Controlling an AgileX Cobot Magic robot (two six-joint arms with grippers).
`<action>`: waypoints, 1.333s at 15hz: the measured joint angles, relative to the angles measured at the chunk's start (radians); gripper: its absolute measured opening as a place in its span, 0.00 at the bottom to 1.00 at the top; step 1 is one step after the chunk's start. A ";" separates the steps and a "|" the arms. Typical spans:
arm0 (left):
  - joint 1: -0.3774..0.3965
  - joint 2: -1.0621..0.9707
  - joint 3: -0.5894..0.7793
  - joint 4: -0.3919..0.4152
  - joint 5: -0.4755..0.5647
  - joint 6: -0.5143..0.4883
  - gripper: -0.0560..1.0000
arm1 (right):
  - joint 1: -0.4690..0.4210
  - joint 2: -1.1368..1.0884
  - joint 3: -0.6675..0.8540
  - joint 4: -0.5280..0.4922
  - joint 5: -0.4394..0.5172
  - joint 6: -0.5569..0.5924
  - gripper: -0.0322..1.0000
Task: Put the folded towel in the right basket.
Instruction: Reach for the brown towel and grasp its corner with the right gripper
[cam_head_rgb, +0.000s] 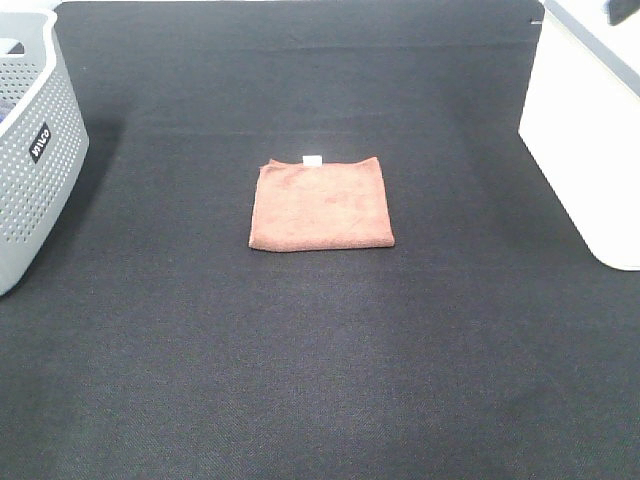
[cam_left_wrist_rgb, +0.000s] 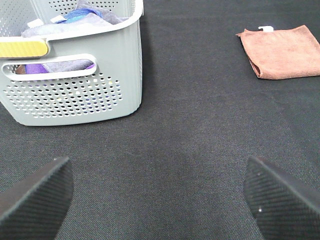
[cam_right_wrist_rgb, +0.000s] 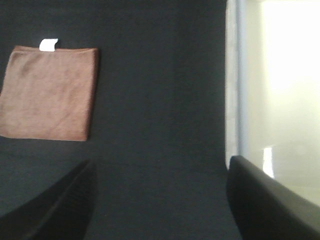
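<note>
The folded towel (cam_head_rgb: 321, 203) is a reddish-brown square with a small white tag on its far edge. It lies flat in the middle of the dark table. It also shows in the left wrist view (cam_left_wrist_rgb: 281, 51) and the right wrist view (cam_right_wrist_rgb: 48, 92). The right basket (cam_head_rgb: 590, 130) is bright white and stands at the table's right edge; its wall shows in the right wrist view (cam_right_wrist_rgb: 280, 95). Only a bit of the right arm shows in the exterior view. My left gripper (cam_left_wrist_rgb: 157, 197) is open over bare table, well short of the towel. My right gripper (cam_right_wrist_rgb: 160, 200) is open beside the white basket.
A grey perforated basket (cam_head_rgb: 35, 150) with a black label stands at the left edge. The left wrist view shows that grey basket (cam_left_wrist_rgb: 75, 95) holding several cloths. The dark table mat (cam_head_rgb: 320, 380) spreads around the towel.
</note>
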 joint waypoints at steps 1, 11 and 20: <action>0.000 0.000 0.000 0.000 0.000 0.000 0.88 | 0.001 0.055 -0.047 0.036 0.035 -0.013 0.70; 0.000 0.000 0.000 0.000 0.000 0.000 0.88 | 0.233 0.321 -0.132 0.175 0.038 -0.019 0.70; 0.000 0.000 0.000 0.000 0.000 0.000 0.88 | 0.233 0.708 -0.324 0.321 0.017 -0.070 0.70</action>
